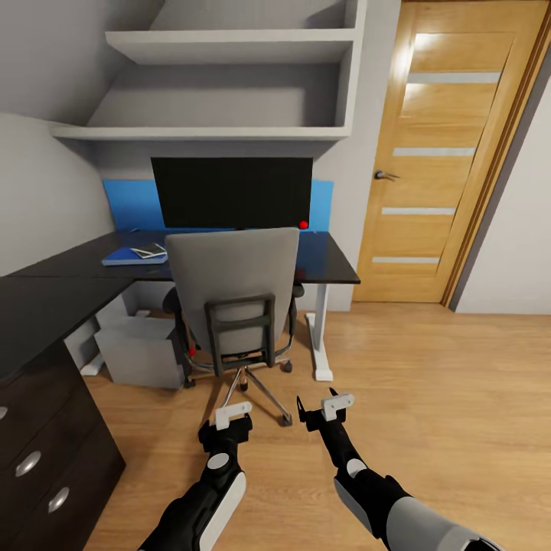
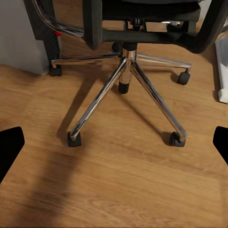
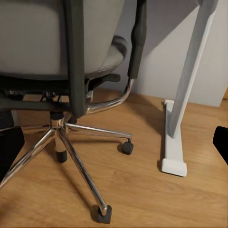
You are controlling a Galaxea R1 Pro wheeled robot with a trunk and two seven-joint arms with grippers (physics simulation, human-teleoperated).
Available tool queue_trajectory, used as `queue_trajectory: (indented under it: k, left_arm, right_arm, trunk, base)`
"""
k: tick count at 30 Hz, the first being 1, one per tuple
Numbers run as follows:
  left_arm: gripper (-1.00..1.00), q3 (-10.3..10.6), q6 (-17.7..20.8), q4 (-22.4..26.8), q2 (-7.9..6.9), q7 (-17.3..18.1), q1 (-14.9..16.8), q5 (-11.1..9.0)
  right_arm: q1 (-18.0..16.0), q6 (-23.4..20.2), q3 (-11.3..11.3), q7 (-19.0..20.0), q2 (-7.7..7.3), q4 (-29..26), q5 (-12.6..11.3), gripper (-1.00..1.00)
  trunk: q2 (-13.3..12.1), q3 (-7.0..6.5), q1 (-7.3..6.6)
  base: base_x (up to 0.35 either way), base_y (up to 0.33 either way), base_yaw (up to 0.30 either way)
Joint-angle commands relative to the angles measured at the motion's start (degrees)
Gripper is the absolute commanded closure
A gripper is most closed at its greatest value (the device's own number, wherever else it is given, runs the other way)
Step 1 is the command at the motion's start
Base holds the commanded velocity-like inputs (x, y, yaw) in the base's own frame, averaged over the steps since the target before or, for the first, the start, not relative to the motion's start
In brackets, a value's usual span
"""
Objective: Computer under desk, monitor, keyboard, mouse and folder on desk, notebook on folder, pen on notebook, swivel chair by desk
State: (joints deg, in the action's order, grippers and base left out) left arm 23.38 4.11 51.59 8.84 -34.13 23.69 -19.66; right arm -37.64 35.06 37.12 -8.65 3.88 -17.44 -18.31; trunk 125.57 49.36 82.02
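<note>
The grey swivel chair [image 1: 233, 279] stands with its back to me, tucked against the black desk [image 1: 46, 298]. Its chrome base [image 2: 126, 80] lies just beyond my left gripper [image 2: 114, 147]. The black monitor [image 1: 231, 191] stands on the desk behind the chair. A blue folder [image 1: 126, 258] lies on the desk left of the chair, with a small dark, pale-edged notebook [image 1: 151, 250] on it. The grey computer [image 1: 141, 348] sits under the desk. Both grippers, left [image 1: 233, 417] and right [image 1: 325, 409], hang open and empty over the floor. Keyboard, mouse and pen are hidden.
A black drawer unit [image 1: 46, 451] with silver knobs stands close on my left. The desk's white leg [image 3: 183, 95] is right of the chair. A wooden door [image 1: 451, 153] is at the right, with bare wood floor [image 1: 428, 398] before it. A small red ball [image 1: 303, 224] rests by the monitor.
</note>
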Motion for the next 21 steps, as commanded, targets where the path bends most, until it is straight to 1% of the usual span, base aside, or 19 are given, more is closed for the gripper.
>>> queue_trajectory:
  k: [1,7,9,10,12,13,14,16,18,20,21]
  left_arm:
    - [-1.0,0.18,0.29,0.09,-0.04,-0.41,0.04,-0.21]
    - [-1.0,0.19,0.47,-0.23,0.08,-0.41,0.04,-0.26]
    - [-1.0,0.11,0.39,-1.12,0.03,-0.35,0.04,-0.41]
    - [-1.0,0.09,0.12,-8.73,0.02,-0.33,0.04,-0.47]
    - [-1.0,0.09,0.07,-10.6,0.03,-0.33,0.04,-0.47]
    - [-1.0,0.02,-0.12,-16.32,-0.04,-0.39,0.04,-0.54]
    - [-1.0,-0.02,-0.17,-17.9,-0.05,-0.4,0.04,-0.54]
    - [-1.0,-0.04,-0.29,-19.49,-0.07,-0.4,0.02,-0.55]
    - [-1.0,-0.07,-1.56,-22.14,-0.08,-0.41,0.03,-0.63]
    - [-1.0,-0.08,-3.78,-24.88,-0.07,-0.41,0.04,-0.72]
    - [-1.0,-0.08,-6.48,-28.0,-0.06,-0.41,0.04,-0.81]
  right_arm:
    - [-0.06,0.19,0.49,-0.38,-0.02,0.06,-0.33,-1.0]
    - [-0.06,0.18,0.42,-0.41,-0.01,0.02,-0.31,-1.0]
    - [-0.06,0.18,0.41,-0.41,-0.01,0.02,-0.34,-1.0]
    - [-0.06,0.18,0.36,-0.44,-0.16,0.03,-0.36,-1.0]
    - [-0.06,0.23,0.3,-0.46,-0.29,0.15,-0.45,-1.0]
    - [-0.06,0.32,0.24,-0.56,-0.46,2.92,-0.81,-1.0]
    - [-0.04,0.37,0.24,-0.57,-0.46,3.82,-0.89,-1.0]
    - [-0.02,0.4,0.24,-0.57,-0.46,4.61,-0.97,-1.0]
    - [0.13,0.61,0.23,-0.6,-0.46,5.63,-1.07,-1.0]
    - [0.56,1.28,0.23,-0.63,-0.46,6.66,-1.14,-1.0]
    - [1.29,2.58,0.23,-0.65,-0.44,8.09,-1.17,-1.0]
  trunk:
    - [-0.39,-0.13,-0.24]
    - [-2.8,-1.21,-1.55]
    - [-3.6,-1.56,-1.99]
    - [-4.0,-1.74,-2.21]
    - [-4.8,-2.1,-2.65]
    - [-5.2,-2.28,-2.87]
    - [-5.6,-2.46,-3.09]
    - [-6.41,-2.82,-3.53]
    - [-7.21,-3.18,-3.97]
    - [-8.01,-3.54,-4.41]
    - [-8.41,-3.72,-4.63]
  base:
    - [0.0,0.0,0.0]
    - [0.0,0.0,0.0]
    - [0.0,0.0,0.0]
    - [0.0,0.0,0.0]
    - [0.0,0.0,0.0]
    - [0.0,0.0,0.0]
    - [0.0,0.0,0.0]
    - [0.0,0.0,0.0]
    - [0.0,0.0,0.0]
    - [0.0,0.0,0.0]
    - [0.0,0.0,0.0]
